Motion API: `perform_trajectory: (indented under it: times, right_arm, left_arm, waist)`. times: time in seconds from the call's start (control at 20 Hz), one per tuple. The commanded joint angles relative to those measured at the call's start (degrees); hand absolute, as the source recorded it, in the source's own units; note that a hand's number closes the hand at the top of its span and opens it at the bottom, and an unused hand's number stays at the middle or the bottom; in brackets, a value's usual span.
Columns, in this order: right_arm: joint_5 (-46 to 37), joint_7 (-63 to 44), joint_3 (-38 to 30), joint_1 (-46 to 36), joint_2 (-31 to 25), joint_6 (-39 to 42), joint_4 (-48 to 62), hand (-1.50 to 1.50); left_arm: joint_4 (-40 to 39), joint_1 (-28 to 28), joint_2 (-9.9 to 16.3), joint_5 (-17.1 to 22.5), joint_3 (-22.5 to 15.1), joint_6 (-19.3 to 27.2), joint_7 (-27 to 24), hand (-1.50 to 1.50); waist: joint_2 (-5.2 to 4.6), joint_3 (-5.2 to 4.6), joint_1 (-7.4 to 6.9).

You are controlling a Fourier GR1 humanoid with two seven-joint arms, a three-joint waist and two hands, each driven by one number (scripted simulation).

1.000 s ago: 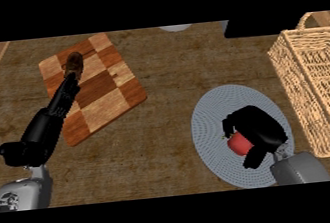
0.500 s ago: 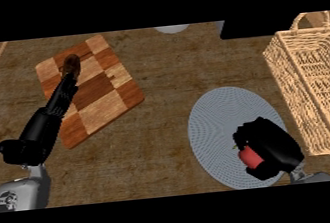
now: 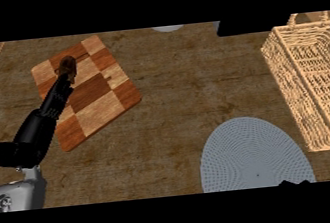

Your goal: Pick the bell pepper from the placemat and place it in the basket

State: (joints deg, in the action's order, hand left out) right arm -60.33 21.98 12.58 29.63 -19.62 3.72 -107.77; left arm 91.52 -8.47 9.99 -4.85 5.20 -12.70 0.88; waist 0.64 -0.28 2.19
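The bell pepper shows nowhere in the head view. The grey placemat [image 3: 252,156] lies bare, and nothing red can be seen in the part of the basket [image 3: 314,80] that is visible. Of the right hand [image 3: 294,183] only a dark sliver shows at the lower edge, over the near rim of the placemat. Whether it is spread, closed or pinching the pepper cannot be told.

By my reading, the step in hand is the carry from placemat to basket. The pepper is most likely out of sight with the right hand, though that is a guess from the bare mat. The basket stands up and to the right of that hand, just beyond the placemat's far right rim. The next move would call for bringing the hand forward and right, high enough to pass the basket's near wall, and letting go only once over the opening.

The left hand [image 3: 66,68] rests well away to the left, stretched over a checkered cutting board [image 3: 96,97]. Its fingers are closed around a brown object. Far ahead of both hands, at the table's [image 3: 174,97] back edge, sit a pale round object [image 3: 167,28] and a black block [image 3: 252,25]. Neither stands in the path to the basket.
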Motion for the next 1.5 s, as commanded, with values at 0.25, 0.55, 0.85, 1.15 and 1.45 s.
perform_trajectory:
  times: [0.25, 0.55, 0.85, 1.15, 1.45]
  right_arm:
    - [27.21, 6.34, -2.99, 16.60, 2.98, 6.69, -24.42, 1.50]
    - [42.17, 6.04, -11.79, 28.96, 1.61, 11.04, -40.30, 1.50]
    - [54.44, 0.35, -26.10, 29.91, 0.79, 13.33, -44.05, 1.50]
    - [65.99, -8.90, -40.83, 23.90, -2.32, 10.75, -42.77, 1.50]
    - [69.83, -31.44, -41.35, 5.78, -8.91, 4.35, -41.81, 1.50]
  left_arm:
    - [0.98, 1.37, -0.24, -0.39, -0.34, 0.21, 0.49, 0.00]
    - [0.16, 2.49, 0.20, 0.66, 0.43, -1.02, -1.89, 0.00]
    - [-0.18, 1.52, 2.14, 1.82, 2.19, -2.35, -2.29, 0.00]
    - [1.49, 0.20, 1.42, 0.79, 0.34, -2.04, 0.37, 0.00]
    - [0.35, -1.05, -1.52, 0.22, -2.11, -1.27, -0.18, 0.00]
  waist:
    - [-0.12, 0.21, 0.64]
    - [-0.29, 0.18, -0.05]
    - [-0.66, 0.06, -0.83]
    - [-0.70, 0.14, -1.92]
    - [-1.20, 0.06, -3.82]
